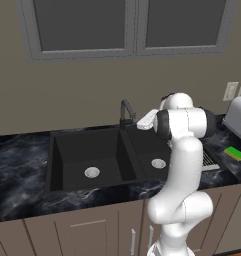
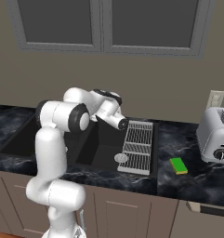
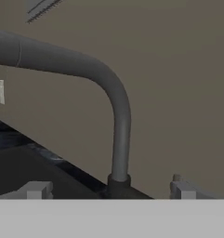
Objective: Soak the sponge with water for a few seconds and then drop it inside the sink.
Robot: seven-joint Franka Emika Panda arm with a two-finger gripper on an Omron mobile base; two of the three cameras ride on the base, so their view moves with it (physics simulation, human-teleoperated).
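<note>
The sponge [image 1: 235,153] [image 2: 179,165], green with a yellow layer, lies flat on the dark counter right of the sink, near the toaster. The black double-basin sink [image 1: 67,155] [image 2: 97,151] has a dark faucet [image 1: 126,114] [image 3: 118,121] at its back edge. My gripper [image 3: 109,190] hovers over the right basin, facing the faucet's base at close range. It is open, its fingertips [image 3: 36,189] stand wide apart with nothing held, and it is well left of the sponge. The water is out of view.
A metal wire drying rack [image 2: 137,145] lies over the sink's right side, between the basin and the sponge. A silver toaster [image 2: 218,135] stands at the far right against the wall. A window [image 1: 127,25] sits above the counter. A wall outlet [image 2: 215,100] is above the toaster.
</note>
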